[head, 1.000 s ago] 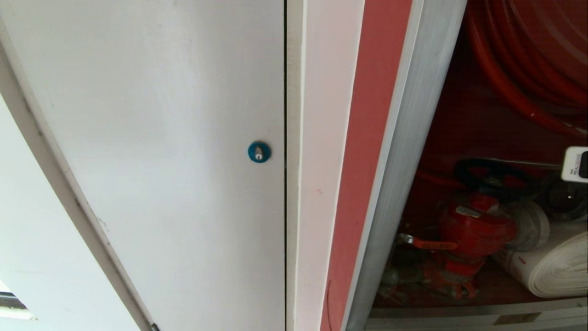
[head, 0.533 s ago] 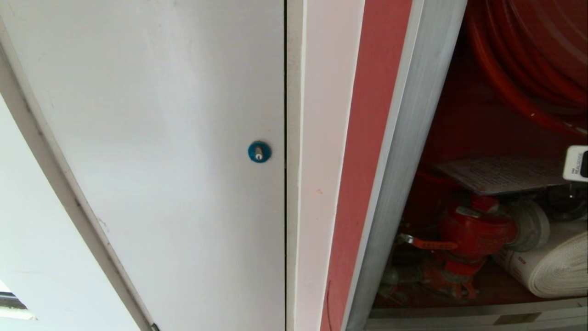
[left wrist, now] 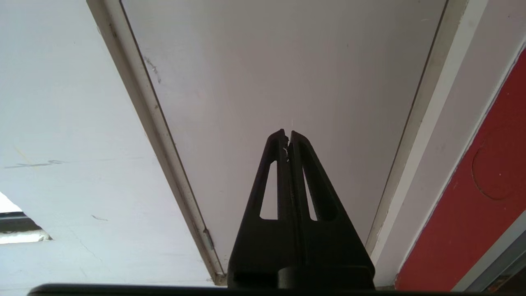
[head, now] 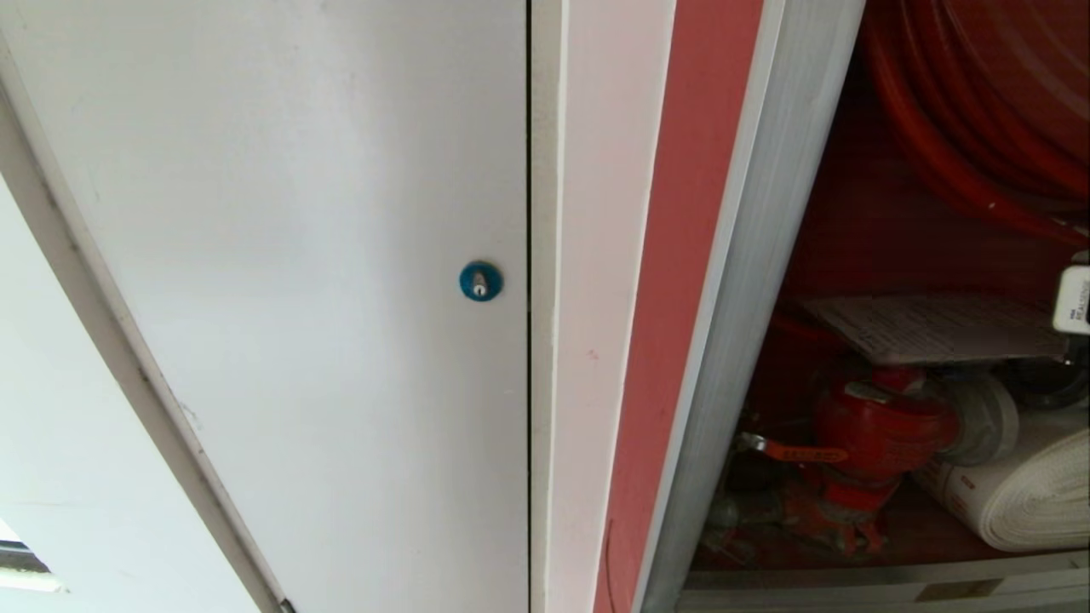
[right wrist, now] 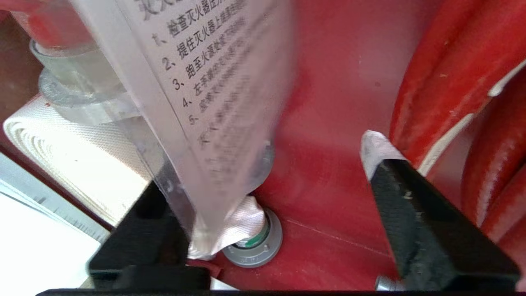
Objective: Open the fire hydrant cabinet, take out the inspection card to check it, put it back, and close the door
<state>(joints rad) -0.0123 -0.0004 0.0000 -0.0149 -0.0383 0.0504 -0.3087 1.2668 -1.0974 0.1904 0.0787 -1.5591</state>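
Fire hydrant cabinet (head: 771,255) stands open; inspection card (head: 932,326) lies atop the red valve (head: 881,426), at 12 o'clock; right tool (right wrist: 283,193) apart, card released; left tool (left wrist: 288,137) together; door closure remains.

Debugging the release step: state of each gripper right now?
Left gripper: shut, empty, parked facing the white panel.
Right gripper: open inside the cabinet, inspection card against one finger, not clamped.

Brushed aluminium frame of the fire hydrant cabinet (head: 749,281), glossy laminated inspection card (right wrist: 205,82), woven white cloth hose (head: 1035,502).
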